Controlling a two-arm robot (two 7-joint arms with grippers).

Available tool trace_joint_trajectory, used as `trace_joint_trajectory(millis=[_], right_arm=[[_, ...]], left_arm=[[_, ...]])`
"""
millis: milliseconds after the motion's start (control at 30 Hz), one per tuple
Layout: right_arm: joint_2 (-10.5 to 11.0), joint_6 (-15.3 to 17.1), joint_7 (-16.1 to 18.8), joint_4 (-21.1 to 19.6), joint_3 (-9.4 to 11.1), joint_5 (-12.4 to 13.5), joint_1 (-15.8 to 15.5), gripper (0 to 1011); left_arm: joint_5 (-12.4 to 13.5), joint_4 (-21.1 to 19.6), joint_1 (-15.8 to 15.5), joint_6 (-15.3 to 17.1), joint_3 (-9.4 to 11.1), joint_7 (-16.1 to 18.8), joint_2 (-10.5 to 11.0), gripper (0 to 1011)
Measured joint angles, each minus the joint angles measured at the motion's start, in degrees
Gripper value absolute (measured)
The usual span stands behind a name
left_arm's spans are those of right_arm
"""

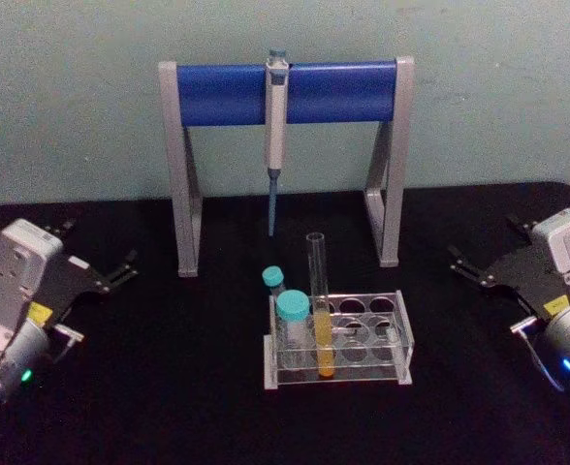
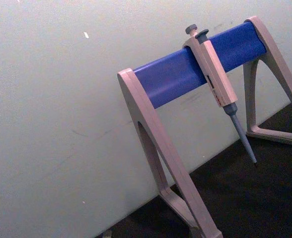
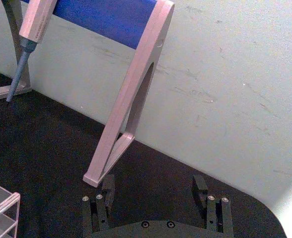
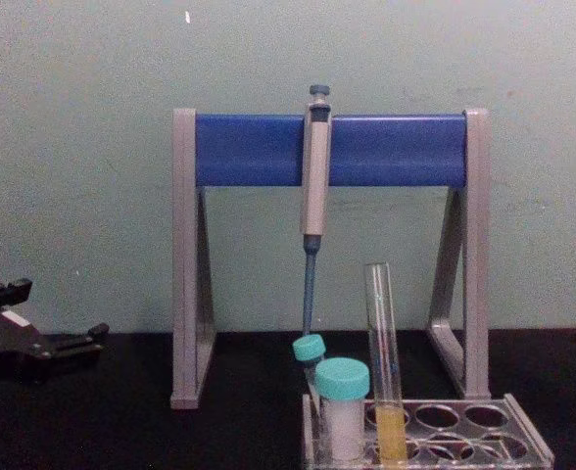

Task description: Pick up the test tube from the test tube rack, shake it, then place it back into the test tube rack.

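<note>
Head view: tall slim clear glass test tube [image 1: 320, 305] with yellow-orange liquid in its rounded bottom stands upright in the low clear plastic test tube rack [image 1: 404, 341], lower centre of frame, on the black tabletop [image 1: 169, 387]. Tube sits in a front-row hole toward the rack's left end, its open mouth well above the top plate. Just left of it in the rack, a shorter teal-capped tube of white contents [image 1: 292, 315]; behind that, a small teal-capped tube [image 1: 272, 279], leaning. My left gripper [image 1: 96, 244] sits at the left edge, mid-height, fingers spread apart, well apart from the rack. My right gripper [image 1: 485, 242] mirrors it at the right edge, fingers likewise apart, also well away from the rack. Behind the rack, upper centre, a grey-legged stand with a blue crossbar [image 1: 333, 92] carries a grey pipette [image 1: 275, 126] hanging tip down. Chest view: tube [image 4: 384, 362] upright at lower centre, liquid pooled low, seated in the rack [image 4: 464, 434]; my left gripper [image 4: 53, 313] low at the left edge, its two fingers parted. Right wrist view: my right gripper [image 3: 153, 183] along the bottom edge, black fingers [image 3: 108, 186] wide apart over the black tabletop, a corner of the rack [image 3: 4, 206] at lower left, one stand leg's foot just above the fingers in frame.
</note>
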Motion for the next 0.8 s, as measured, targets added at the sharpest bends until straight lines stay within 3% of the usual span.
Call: trace_joint_trajectory(millis=[800], right_arm=[[0.02, 0.0, 0.0, 0.0, 0.0, -0.01, 0.0, 1000]], left_arm=[[0.0, 0.0, 0.0, 0.0, 0.0, 0.0, 0.0, 1001]])
